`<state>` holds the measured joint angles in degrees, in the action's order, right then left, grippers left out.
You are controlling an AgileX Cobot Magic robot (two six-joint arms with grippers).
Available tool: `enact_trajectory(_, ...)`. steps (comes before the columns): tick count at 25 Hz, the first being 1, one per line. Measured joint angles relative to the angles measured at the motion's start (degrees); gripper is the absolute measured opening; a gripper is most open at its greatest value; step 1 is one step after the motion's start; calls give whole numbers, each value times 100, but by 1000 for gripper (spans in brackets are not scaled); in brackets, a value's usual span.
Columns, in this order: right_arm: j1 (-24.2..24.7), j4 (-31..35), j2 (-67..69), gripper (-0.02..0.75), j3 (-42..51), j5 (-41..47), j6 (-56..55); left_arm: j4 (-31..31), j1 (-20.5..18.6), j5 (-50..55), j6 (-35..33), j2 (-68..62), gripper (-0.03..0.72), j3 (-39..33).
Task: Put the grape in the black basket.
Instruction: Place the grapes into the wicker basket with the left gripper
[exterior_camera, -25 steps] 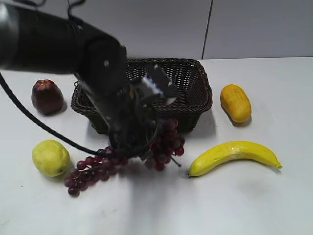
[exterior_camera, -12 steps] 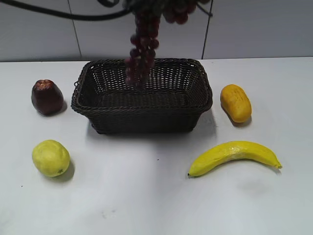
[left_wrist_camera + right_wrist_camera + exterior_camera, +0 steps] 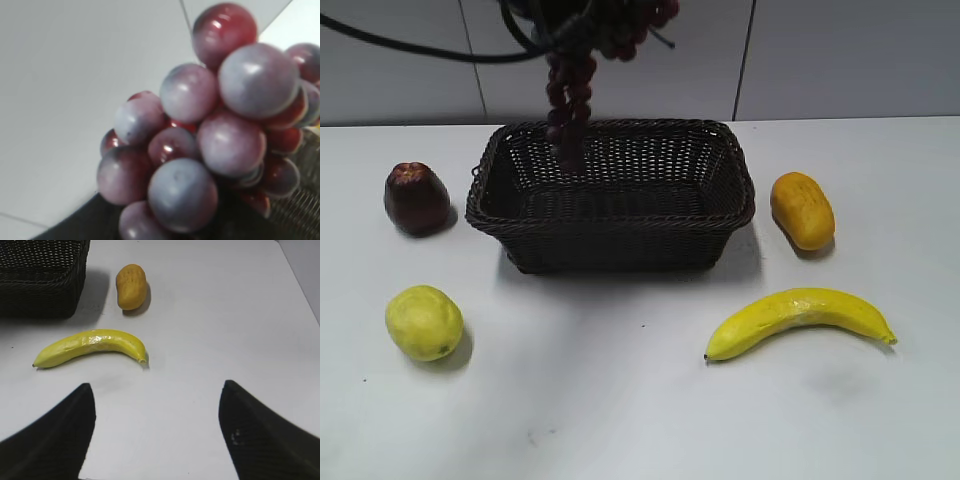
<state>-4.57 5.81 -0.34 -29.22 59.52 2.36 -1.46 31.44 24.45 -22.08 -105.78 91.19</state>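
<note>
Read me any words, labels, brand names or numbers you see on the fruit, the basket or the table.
None: no readable text in any view.
The grape bunch, black basket, banana, orange fruit, yellow-green fruit, dark red fruit and table carry no print, sticker or number.

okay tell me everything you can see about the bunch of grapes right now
The bunch of grapes hangs in the air above the left rear of the black basket, touching neither it nor the table. One strand of round, dark red to purple grapes dangles straight down, and the rest is clustered at the top edge of the exterior view, where a thin stem pokes out to the right. Up close in the left wrist view, the grapes look smooth and glossy, some with a pale frosted bloom. What holds the bunch is out of view.
</note>
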Motion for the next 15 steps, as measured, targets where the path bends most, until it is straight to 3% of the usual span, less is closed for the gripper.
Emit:
enact_trajectory(11, 0, 0, 0, 586, 0, 0, 0, -422, -43, 1132, 0, -1368, 248, 0)
enact_trajectory(12, 0, 0, 0, 586, 0, 0, 0, -449, -43, 1232, 0, -1405, 286, 0)
enact_trajectory(15, 0, 0, 0, 586, 0, 0, 0, -512, -43, 1316, 0, -1454, 529, 0)
